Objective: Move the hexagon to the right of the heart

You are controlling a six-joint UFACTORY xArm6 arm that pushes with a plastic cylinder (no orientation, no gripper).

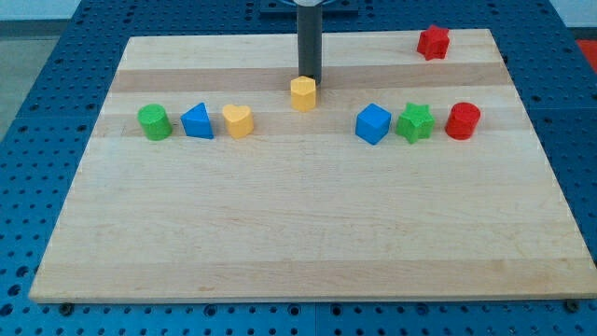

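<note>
The yellow hexagon [303, 93] sits a little above the board's middle row, near the view's centre. The yellow heart [238, 120] lies to its lower left, about one block width away. My tip [309, 77] stands right behind the hexagon, at its upper edge, touching or nearly touching it. The dark rod rises straight up from there to the view's top.
A green cylinder [154, 122] and a blue triangle [197, 121] lie left of the heart. A blue cube [372, 123], a green star [415, 122] and a red cylinder [463, 121] form a row at the right. A red star [433, 42] is at the top right. The wooden board [308, 233] ends at all sides.
</note>
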